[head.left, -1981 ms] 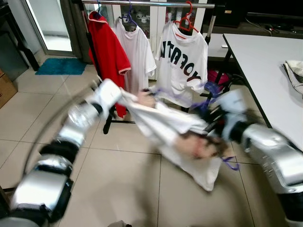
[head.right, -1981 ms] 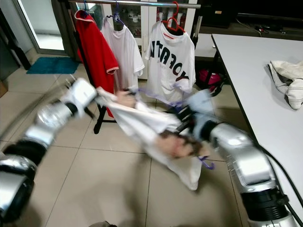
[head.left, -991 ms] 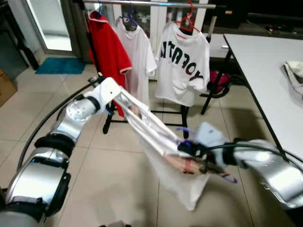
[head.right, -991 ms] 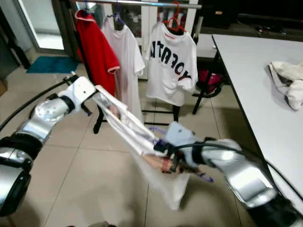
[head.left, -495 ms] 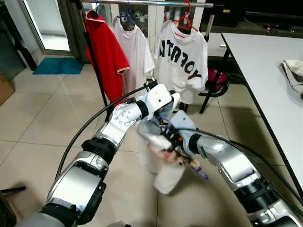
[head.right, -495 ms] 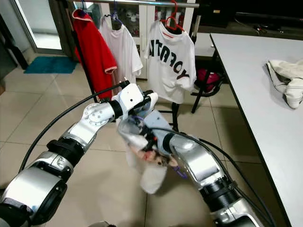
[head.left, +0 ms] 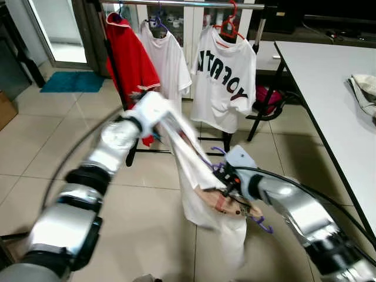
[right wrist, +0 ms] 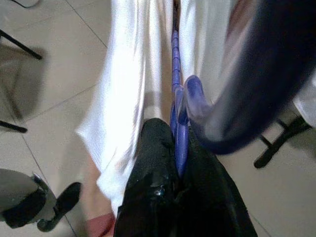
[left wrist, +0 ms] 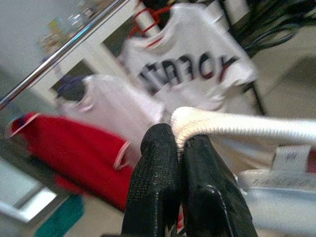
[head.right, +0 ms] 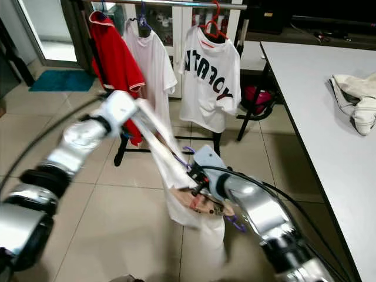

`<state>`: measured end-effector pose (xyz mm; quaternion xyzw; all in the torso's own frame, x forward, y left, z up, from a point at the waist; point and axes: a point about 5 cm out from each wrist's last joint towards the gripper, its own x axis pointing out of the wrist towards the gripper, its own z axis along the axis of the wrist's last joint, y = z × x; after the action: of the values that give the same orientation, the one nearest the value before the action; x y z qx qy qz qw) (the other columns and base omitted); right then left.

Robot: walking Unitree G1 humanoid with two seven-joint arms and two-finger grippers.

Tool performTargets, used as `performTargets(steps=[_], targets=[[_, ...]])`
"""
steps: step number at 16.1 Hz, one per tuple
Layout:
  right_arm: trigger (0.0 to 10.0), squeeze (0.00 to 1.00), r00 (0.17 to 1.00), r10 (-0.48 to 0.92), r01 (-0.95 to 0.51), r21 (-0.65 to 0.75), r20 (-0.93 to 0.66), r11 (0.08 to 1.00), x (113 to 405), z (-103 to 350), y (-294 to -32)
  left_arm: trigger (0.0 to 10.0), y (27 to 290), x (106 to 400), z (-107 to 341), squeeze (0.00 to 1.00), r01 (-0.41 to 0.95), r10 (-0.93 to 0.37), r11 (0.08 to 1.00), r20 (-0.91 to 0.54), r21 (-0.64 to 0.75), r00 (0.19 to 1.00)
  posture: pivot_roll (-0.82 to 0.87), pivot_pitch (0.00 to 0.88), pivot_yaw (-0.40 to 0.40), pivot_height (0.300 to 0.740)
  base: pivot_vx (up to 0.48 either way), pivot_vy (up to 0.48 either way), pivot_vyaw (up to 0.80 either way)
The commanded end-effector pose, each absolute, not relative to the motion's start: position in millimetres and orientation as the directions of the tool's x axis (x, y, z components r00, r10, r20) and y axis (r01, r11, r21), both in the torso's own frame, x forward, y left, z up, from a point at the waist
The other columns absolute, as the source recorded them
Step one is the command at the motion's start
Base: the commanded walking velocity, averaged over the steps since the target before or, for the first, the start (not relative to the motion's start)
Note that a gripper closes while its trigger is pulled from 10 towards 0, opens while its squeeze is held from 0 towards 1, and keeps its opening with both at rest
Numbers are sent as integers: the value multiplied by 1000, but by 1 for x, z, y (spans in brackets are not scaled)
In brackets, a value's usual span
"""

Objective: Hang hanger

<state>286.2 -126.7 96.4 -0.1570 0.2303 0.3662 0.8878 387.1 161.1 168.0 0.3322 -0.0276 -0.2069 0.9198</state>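
A white shirt point(head.left: 197, 188) hangs stretched between my two grippers above the tiled floor. My left gripper point(head.left: 158, 113) is raised toward the rack and is shut on a rolled edge of the shirt point(left wrist: 197, 121). Lower and to the right, my right gripper point(head.left: 226, 177) is shut on a purple hanger point(right wrist: 180, 123) that runs inside the shirt. The hanger's hook point(head.left: 259, 224) sticks out below my right wrist. A reddish print shows on the shirt near the right gripper. Part of the image is motion-blurred.
A clothes rail point(head.left: 176, 4) stands ahead, carrying a red shirt point(head.left: 132, 64), a plain white shirt point(head.left: 171, 59) and a printed white shirt point(head.left: 226, 76). A white table point(head.left: 329, 76) with crumpled cloth point(head.left: 364, 88) is on the right. A teal mat point(head.left: 73, 82) lies far left.
My left arm has swung out to the left, away from the right gripper, pulling the bunched shirt out long. The right gripper has dropped slightly, still holding the hanger.
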Motion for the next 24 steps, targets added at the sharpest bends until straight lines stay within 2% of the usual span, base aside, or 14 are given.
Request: performTargets(steps=[1,3,4,7,10,13,14,15,16,17,18,21,22,24], targets=[[0,0,638,603,-726,-112,-479,678,287,107,-130,0,171,392,183,0,302,-353,718,-45,627,934,-186,0,3,740,0,0,0],[0,0,635,649,-739,-83,-418,669,285,116,-133,0,189,393,186,0,266,-305,723,-52,638,951,-185,0,2,740,0,0,0],[0,0,637,696,-749,-53,-332,660,282,128,-136,0,204,392,187,0,235,-261,721,-59,652,964,-184,0,2,740,0,0,0],[0,0,534,830,-831,81,-164,550,264,157,-144,0,237,387,185,0,194,-170,718,-102,669,980,-181,0,1,740,0,0,0],[0,0,449,889,-875,155,-96,459,251,168,-150,0,251,382,178,0,193,-136,725,-138,662,981,-183,0,1,740,0,0,0],[0,0,451,890,-873,172,-69,456,249,173,-154,0,258,378,169,0,213,-125,726,-180,654,976,-181,0,-2,740,0,0,0],[0,0,474,880,-862,181,-44,473,251,176,-157,0,261,375,163,0,224,-114,725,-206,651,972,-181,0,-2,740,0,0,0],[0,0,597,802,-788,193,7,585,263,184,-170,0,267,368,150,0,238,-95,730,-250,641,964,-180,0,0,740,0,0,0],[0,0,632,775,-762,195,16,617,267,185,-175,0,268,366,146,0,242,-92,733,-260,636,961,-180,0,0,740,0,0,0],[0,0,684,729,-719,199,36,666,273,189,-182,0,267,364,140,0,257,-100,739,-276,623,956,-178,0,1,740,0,0,0],[0,0,725,688,-680,204,43,704,279,191,-187,0,255,360,126,0,317,-159,744,-306,588,939,-178,0,2,740,0,0,0],[0,0,735,676,-671,211,56,711,281,192,-183,0,237,360,121,0,343,-220,763,-279,548,935,-178,0,3,740,0,0,0],[0,0,753,655,-652,216,66,727,284,192,-180,0,225,363,126,0,332,-257,799,-213,501,942,-180,0,5,740,0,0,0],[0,0,833,551,-552,142,50,821,294,188,-181,0,207,366,136,0,343,-328,853,-107,393,938,-182,0,9,740,0,0,0]])
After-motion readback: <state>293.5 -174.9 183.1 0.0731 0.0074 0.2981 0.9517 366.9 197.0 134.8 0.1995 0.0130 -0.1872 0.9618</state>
